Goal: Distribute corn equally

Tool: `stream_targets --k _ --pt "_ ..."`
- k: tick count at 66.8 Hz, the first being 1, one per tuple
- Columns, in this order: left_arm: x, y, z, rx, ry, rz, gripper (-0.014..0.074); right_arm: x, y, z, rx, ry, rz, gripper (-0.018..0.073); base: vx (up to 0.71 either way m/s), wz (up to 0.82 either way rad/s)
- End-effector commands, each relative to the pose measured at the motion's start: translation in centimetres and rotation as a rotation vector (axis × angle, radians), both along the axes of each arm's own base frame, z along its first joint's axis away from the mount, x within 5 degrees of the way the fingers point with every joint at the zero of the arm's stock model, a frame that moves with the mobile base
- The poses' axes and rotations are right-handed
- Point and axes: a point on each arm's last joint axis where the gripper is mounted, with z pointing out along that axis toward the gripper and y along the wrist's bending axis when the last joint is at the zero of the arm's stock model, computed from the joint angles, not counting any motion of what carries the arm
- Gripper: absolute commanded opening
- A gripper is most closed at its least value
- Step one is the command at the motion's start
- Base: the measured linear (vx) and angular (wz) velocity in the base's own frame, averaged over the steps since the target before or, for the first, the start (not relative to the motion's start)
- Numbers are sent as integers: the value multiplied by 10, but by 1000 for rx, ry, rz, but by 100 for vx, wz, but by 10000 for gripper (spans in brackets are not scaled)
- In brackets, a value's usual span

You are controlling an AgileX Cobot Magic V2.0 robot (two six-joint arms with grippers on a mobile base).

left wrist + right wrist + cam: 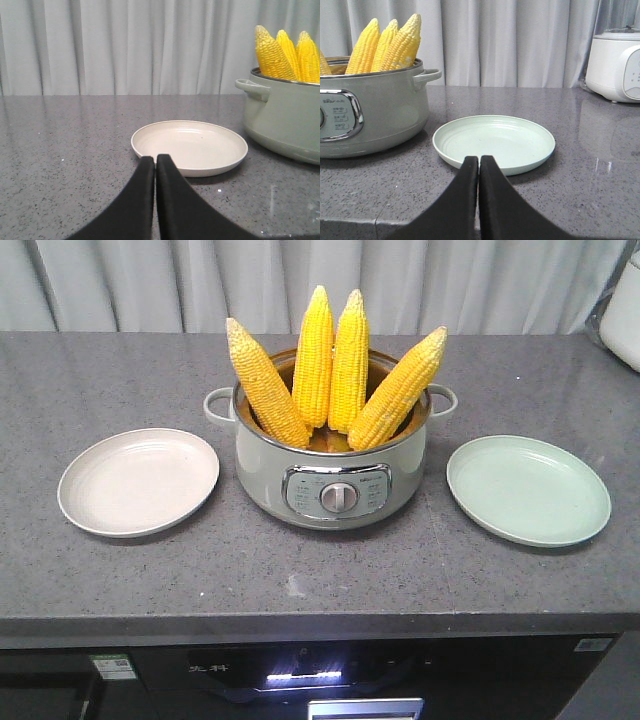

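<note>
Yellow corn, four cobs, stands tip-up in the cooker pot at frame centre; the cream plate at left and the green plate at right await equal shares. Both the left gripper and the right gripper hold nothing, fingers pressed together.

Four cobs, two plates, one pot

Front view: high, looking down across the grey speckled stone counter. Left wrist view: low behind the black left pincer, facing the round cream plate just ahead. Right wrist view: low behind the black right pincer, round mint plate just ahead. Shared by all: pale-green electric pot, ahead-right of left pincer, ahead-left of right.
</note>
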Motion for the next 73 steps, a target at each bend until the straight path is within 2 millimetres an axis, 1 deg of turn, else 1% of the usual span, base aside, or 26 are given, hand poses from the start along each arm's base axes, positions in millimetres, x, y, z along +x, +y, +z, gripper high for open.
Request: stream_targets --k 1,73 --pt "-1 0 3 -11 -76 -3 -7 0 0 4 -12 -68 -2 -6 8 -1" --pt "-1 0 3 -11 -76 -3 -7 0 0 4 -12 -68 -2 -6 6 1"
